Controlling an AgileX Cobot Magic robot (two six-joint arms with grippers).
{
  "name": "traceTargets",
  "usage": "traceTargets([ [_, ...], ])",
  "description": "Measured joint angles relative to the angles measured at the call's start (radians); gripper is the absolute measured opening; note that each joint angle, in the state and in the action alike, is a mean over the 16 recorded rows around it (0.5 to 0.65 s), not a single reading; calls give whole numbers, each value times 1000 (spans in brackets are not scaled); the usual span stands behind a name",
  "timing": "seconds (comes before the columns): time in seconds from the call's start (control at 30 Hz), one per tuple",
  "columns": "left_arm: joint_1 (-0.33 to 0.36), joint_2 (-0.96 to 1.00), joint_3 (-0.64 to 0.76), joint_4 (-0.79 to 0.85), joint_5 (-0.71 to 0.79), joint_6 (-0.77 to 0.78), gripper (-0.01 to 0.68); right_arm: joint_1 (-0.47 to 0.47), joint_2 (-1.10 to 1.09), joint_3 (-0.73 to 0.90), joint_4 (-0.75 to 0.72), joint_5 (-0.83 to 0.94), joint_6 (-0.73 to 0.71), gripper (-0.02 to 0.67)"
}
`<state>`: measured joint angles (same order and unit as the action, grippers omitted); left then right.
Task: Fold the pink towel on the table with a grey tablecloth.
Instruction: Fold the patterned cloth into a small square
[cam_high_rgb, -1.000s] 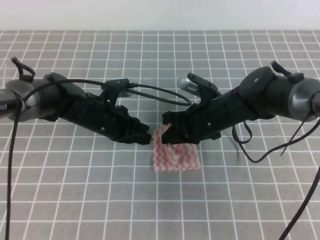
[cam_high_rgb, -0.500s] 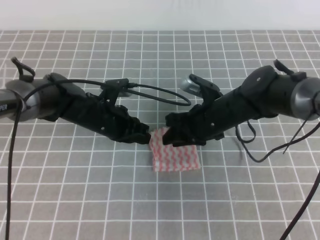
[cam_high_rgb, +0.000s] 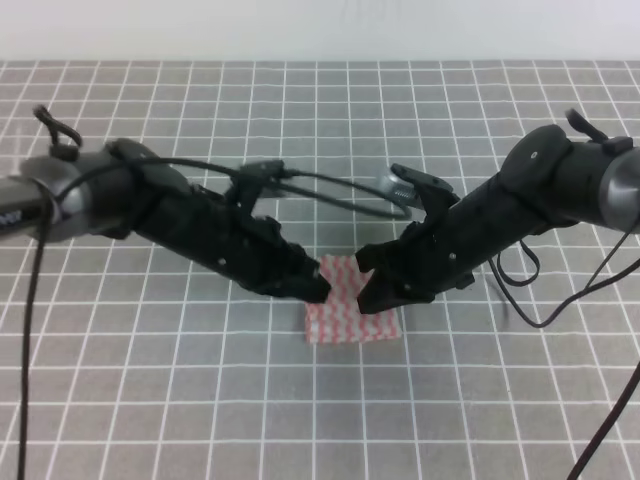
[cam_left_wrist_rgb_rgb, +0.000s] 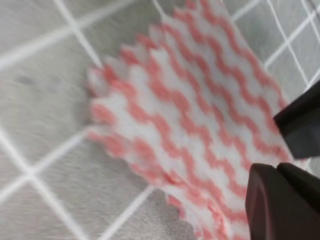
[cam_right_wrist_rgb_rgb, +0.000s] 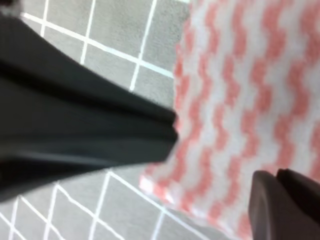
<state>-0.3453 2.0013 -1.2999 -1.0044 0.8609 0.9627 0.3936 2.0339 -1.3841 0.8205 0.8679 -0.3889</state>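
The pink towel (cam_high_rgb: 352, 312) is lying mid-table on the grey tablecloth (cam_high_rgb: 150, 400). Left gripper (cam_high_rgb: 318, 287) and right gripper (cam_high_rgb: 366, 296) are sitting over its far corners; can't tell their closure. Keep both level so edges align.

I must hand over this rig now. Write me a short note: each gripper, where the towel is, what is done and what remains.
Left gripper: low over the pink towel's far-left part. I cannot tell whether it is open or shut.
Right gripper: low over the far-right part, close to the left one. Its state is also unclear.
Towel: a small, roughly square piece lying flat on the table with a grey tablecloth, between the arms; the near half is uncovered.
Done: it looks compact, perhaps already folded, but no layers are clearly visible.
Left: confirm the grip at the far edge, then fold it toward the near edge.
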Motion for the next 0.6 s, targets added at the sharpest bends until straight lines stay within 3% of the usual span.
traceTargets([
  [0.2, -35, 20, 0, 36, 9, -18, -1, -1, -1, 0, -74, 18, 48, -5],
  [0.6, -53, 14, 0, 95, -58, -46, -1, -1, -18, 0, -131, 6, 96, -15],
])
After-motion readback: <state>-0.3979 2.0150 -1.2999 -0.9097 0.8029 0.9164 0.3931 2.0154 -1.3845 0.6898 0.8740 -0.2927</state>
